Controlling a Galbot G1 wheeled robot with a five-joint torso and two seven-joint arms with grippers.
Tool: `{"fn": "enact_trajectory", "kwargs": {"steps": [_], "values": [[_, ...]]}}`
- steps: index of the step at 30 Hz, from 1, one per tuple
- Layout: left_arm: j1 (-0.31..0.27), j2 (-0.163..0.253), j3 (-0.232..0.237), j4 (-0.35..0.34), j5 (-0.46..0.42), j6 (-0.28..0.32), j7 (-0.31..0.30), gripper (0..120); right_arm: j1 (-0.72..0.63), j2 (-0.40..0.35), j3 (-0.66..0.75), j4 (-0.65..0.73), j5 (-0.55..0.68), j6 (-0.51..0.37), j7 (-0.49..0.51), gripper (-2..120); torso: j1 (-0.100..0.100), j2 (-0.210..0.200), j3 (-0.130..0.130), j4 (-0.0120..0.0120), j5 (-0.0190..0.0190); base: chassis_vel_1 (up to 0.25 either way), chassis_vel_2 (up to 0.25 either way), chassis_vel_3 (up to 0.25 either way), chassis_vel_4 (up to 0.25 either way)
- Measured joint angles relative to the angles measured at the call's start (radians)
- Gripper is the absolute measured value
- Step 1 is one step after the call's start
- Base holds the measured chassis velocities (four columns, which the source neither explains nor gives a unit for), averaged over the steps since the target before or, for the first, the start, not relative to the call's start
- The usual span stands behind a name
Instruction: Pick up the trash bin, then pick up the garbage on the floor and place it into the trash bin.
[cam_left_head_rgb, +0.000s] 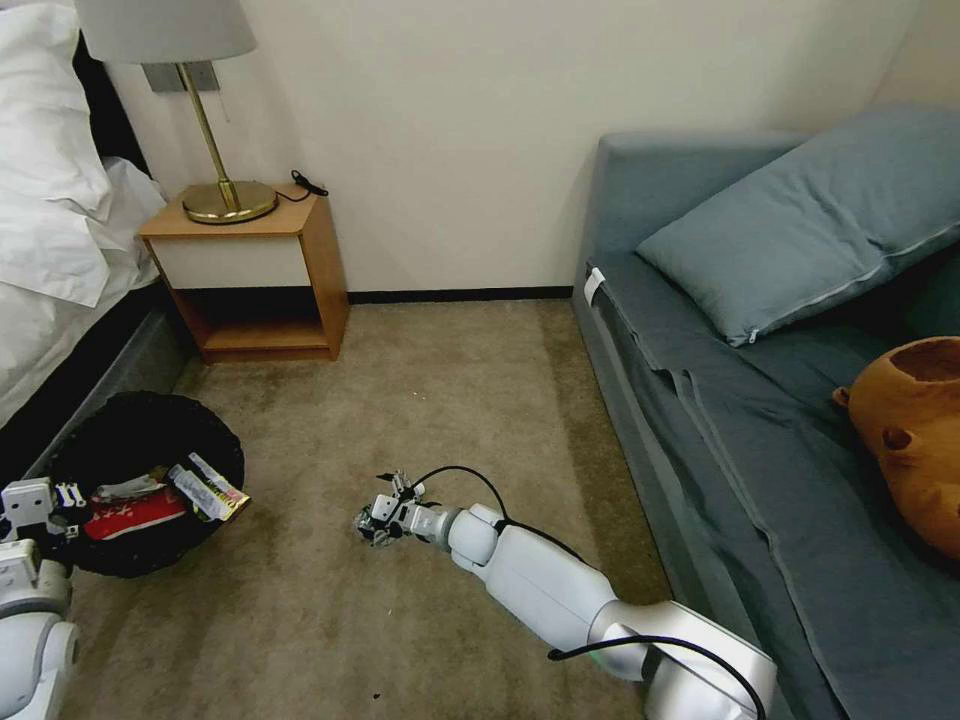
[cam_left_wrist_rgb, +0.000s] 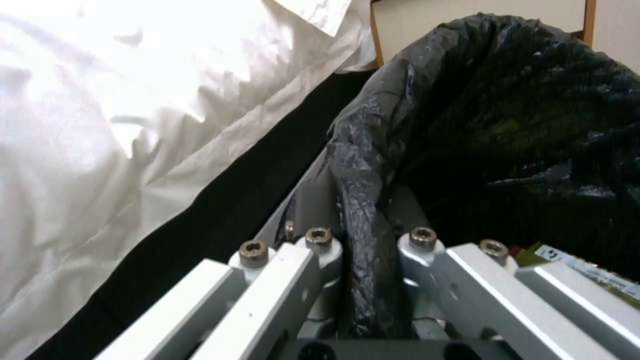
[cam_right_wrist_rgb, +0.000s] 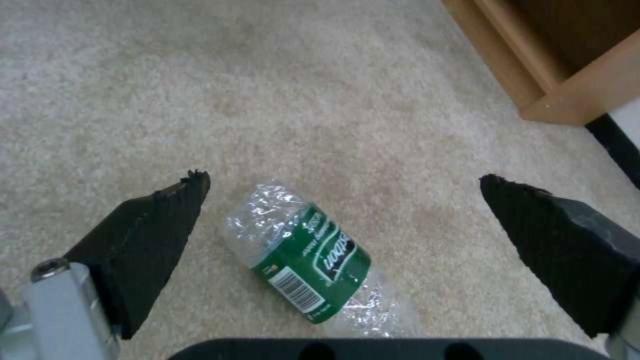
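The right hand (cam_right_wrist_rgb: 340, 192) is hovering spread wide over the crumpled clear bottle (cam_right_wrist_rgb: 313, 265) lying on the carpet (light, springy, likely slippery, best pinched across its green-labelled middle), while the left hand (cam_left_wrist_rgb: 370, 250) is gripping the trash bin (cam_left_head_rgb: 140, 480) rim beside the bed.

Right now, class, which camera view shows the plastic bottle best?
The right wrist view: the plastic bottle lies on the carpet between the open right tool. In the head view that tool covers it.
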Motion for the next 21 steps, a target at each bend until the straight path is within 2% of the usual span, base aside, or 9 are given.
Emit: {"fn": "enact_trajectory", "kwargs": {"steps": [21], "values": [[-0.018, 0.003, 0.016, 0.014, 0.005, 0.000, 0.006, 4, -0.001, 0.000, 0.004, 0.001, -0.073, 0.017, -0.039, 100, 0.000, 0.000, 0.000, 0.0000, 0.0000, -0.001, 0.002, 0.003, -0.002]]}}
